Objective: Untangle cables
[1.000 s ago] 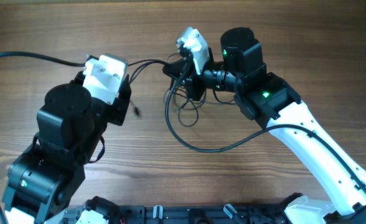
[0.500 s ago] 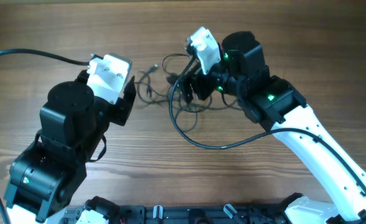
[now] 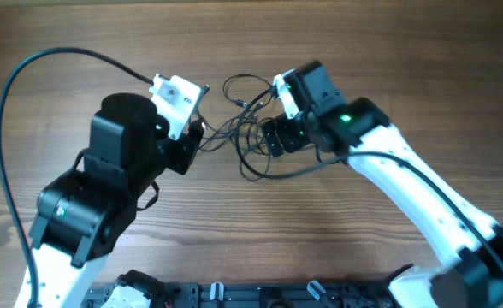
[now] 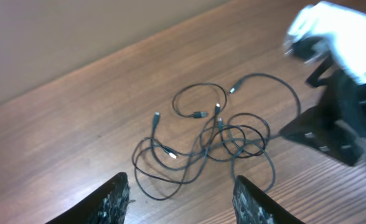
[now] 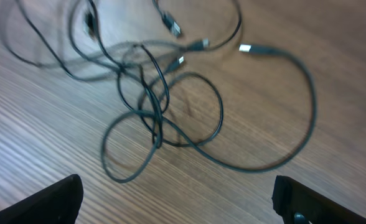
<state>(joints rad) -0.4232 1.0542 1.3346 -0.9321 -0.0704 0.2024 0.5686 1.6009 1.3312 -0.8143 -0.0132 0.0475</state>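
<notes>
Overhead view: we see a bunch of thin black cables (image 3: 250, 145) on the wooden table (image 3: 405, 51), right between our two arms.
Where the cables are: near the middle of the table, a little toward 12 o'clock.
Left side: our left gripper (image 3: 202, 137) is about half open and holds nothing. In the left wrist view the cables show between its fingers (image 4: 116, 198), but down on the table.
Right side: our right gripper (image 3: 273, 137) is spread wide, and its hold is empty.
Which way to go: from the left gripper the cables lie at 3 o'clock. From the right gripper they lie at 9 o'clock.
Who is closer: we think the right gripper is, because it hangs over the 3 o'clock edge of the bunch. The left gripper sits just beside the 9 o'clock edge.
Knot: in the right wrist view the loops cross at the knot (image 5: 153, 115).
Loose end: a plug (image 5: 245, 48) lies at about 1 o'clock from the knot, free of the loops.
Our guess for next: one gripper grabs a loose end and pulls it away from the knot.
</notes>
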